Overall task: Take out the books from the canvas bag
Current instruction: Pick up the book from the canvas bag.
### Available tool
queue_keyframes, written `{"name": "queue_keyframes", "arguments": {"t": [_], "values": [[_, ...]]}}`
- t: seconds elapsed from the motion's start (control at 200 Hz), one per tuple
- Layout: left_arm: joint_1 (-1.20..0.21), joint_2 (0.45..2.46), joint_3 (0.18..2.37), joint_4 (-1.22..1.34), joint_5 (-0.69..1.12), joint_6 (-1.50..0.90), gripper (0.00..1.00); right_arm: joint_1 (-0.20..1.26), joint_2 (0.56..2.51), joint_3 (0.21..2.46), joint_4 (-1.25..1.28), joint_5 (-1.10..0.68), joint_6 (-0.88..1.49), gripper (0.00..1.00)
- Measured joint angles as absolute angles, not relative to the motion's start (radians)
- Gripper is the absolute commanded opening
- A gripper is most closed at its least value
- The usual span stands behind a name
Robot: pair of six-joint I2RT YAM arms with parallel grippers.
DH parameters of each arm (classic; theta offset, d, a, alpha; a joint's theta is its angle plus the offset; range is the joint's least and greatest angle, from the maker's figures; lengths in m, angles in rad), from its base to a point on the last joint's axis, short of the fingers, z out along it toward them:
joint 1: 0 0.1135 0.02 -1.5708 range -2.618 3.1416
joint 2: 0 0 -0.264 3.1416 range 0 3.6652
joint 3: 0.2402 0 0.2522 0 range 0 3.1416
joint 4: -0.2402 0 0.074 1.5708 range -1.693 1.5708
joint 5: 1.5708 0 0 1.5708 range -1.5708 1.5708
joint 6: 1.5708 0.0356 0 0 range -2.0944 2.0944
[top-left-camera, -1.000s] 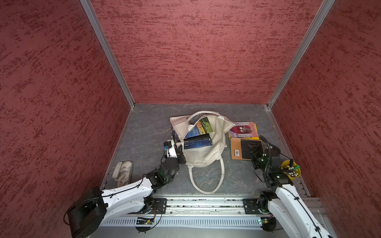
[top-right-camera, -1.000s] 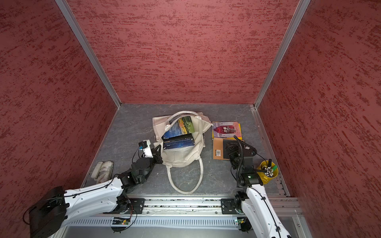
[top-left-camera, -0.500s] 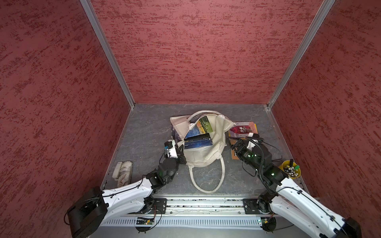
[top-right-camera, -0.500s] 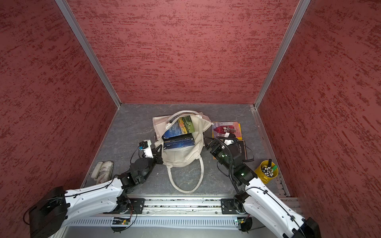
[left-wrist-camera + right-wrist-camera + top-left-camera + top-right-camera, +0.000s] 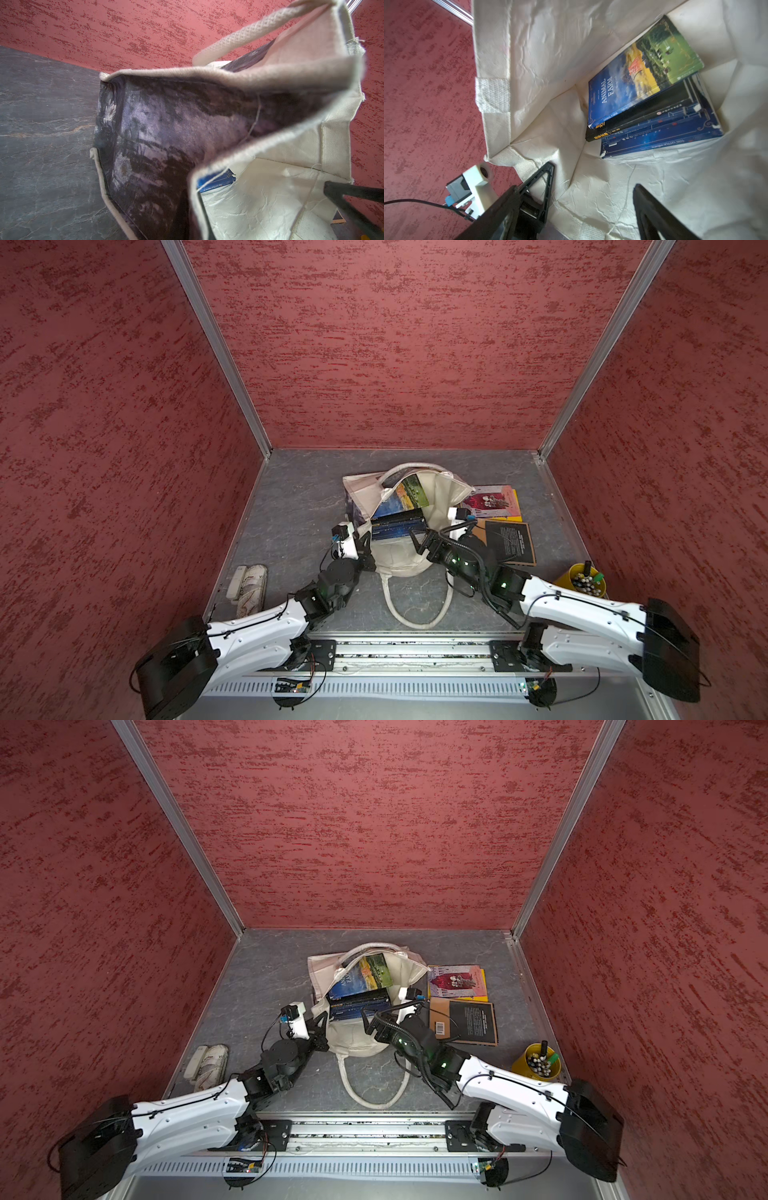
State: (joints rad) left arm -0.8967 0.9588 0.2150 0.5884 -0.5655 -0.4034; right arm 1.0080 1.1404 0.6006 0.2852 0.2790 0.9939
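The cream canvas bag [image 5: 399, 564] lies in the middle of the floor with its mouth open. Inside it lean a landscape-cover book [image 5: 643, 68] and dark navy books [image 5: 660, 128]; both top views show them too. My left gripper [image 5: 365, 541] is shut on the bag's left rim [image 5: 195, 187] and holds the mouth apart. My right gripper [image 5: 575, 187] is open just inside the mouth, nothing between its fingers [image 5: 652, 205], short of the books. Three books lie on the floor to the right of the bag: a pink-red one on a yellow one [image 5: 494, 502], and an orange-brown/black one [image 5: 507, 541].
A small yellow bucket of pens [image 5: 584, 583] stands at the front right, close to my right arm. A white bundle [image 5: 249, 589] lies by the left wall. The bag's loop handle [image 5: 415, 614] trails on the grey floor toward the front rail. Red walls close three sides.
My right arm has swung left, from over the orange-brown/black book to the bag's mouth. The left gripper has kept its hold on the rim.
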Motion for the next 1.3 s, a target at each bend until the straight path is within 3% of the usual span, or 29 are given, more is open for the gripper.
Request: {"name": "queue_keyframes", "arguments": {"t": [0.421,0.842,1.303], "values": [[-0.897,0.961,0.214,0.593,-0.558,-0.403,0.0,1.026,1.481,0.763,0.406,0.284,1.003,0.7],[-0.895,0.96,0.21,0.6,-0.554,-0.404,0.0,0.873,1.728,0.854,0.472,0.252,1.075,0.54],[-0.895,0.96,0.209,0.599,-0.55,-0.404,0.0,0.795,1.874,0.961,0.5,0.236,1.112,0.53]]}}
